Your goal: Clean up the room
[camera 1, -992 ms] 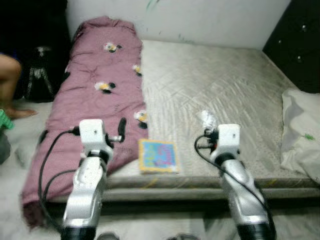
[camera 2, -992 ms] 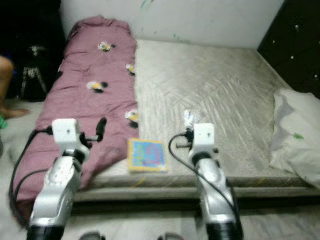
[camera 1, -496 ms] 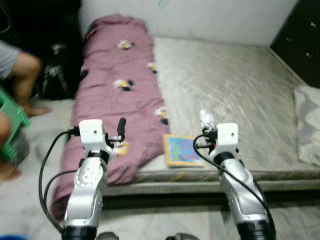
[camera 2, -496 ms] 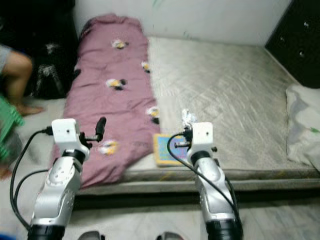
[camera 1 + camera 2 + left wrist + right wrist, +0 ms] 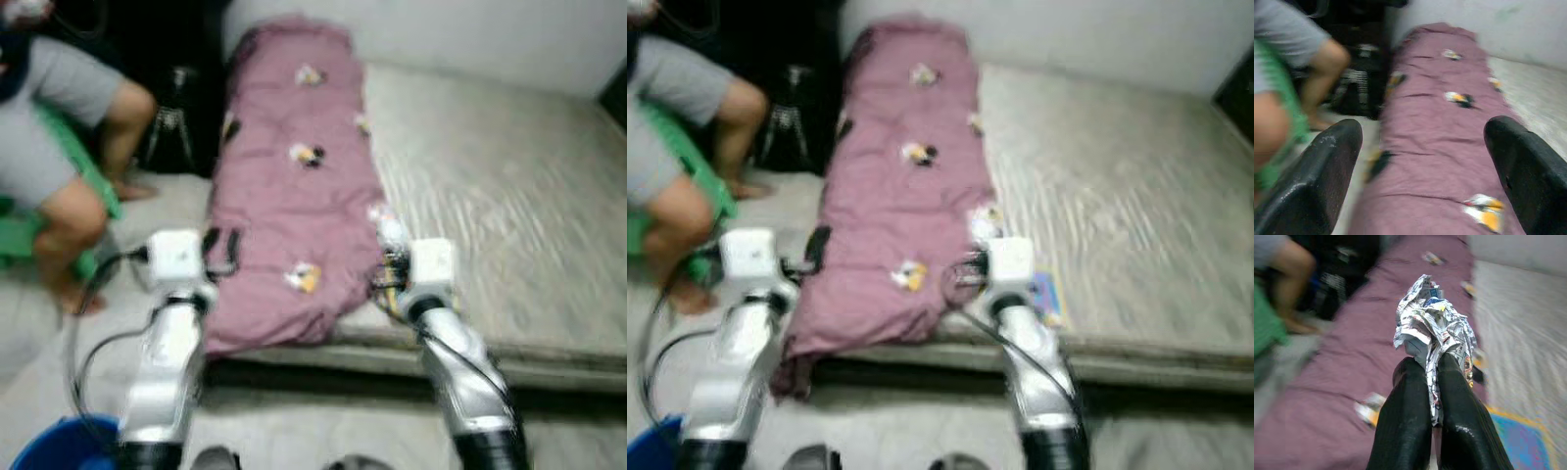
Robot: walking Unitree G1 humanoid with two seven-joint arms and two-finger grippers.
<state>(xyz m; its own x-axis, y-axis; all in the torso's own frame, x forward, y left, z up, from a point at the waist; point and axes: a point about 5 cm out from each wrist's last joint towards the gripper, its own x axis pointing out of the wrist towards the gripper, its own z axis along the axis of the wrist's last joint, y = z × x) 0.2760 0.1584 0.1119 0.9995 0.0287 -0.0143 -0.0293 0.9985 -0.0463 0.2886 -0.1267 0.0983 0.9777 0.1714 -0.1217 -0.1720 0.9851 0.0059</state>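
Between our right gripper's [image 5: 1432, 382] closed fingers [image 5: 1405, 421] sits a crumpled wad of printed paper [image 5: 1432, 318], pinched at its lower end and standing up above the tips. We carry it over the near edge of the mattress [image 5: 509, 186], where the purple blanket [image 5: 294, 186] meets the bare grey quilting. Our left gripper [image 5: 1425, 161] is wide open and holds nothing; its two fingers [image 5: 1322, 181] frame the length of the blanket running away toward the far wall.

Just beside our right arm, a small colourful book [image 5: 1046, 294] lies at the near edge of the mattress, partly hidden by the wrist. Along the mattress's left side the blanket runs from the far edge to the near one; the right part is bare quilting with open room. On the floor to the left a person [image 5: 59, 127] sits on a green seat [image 5: 93, 171], and a dark bag [image 5: 176, 127] stands against the mattress's left side beyond them. A blue bin [image 5: 59, 448] shows at the near left. Both eye views are blurred.
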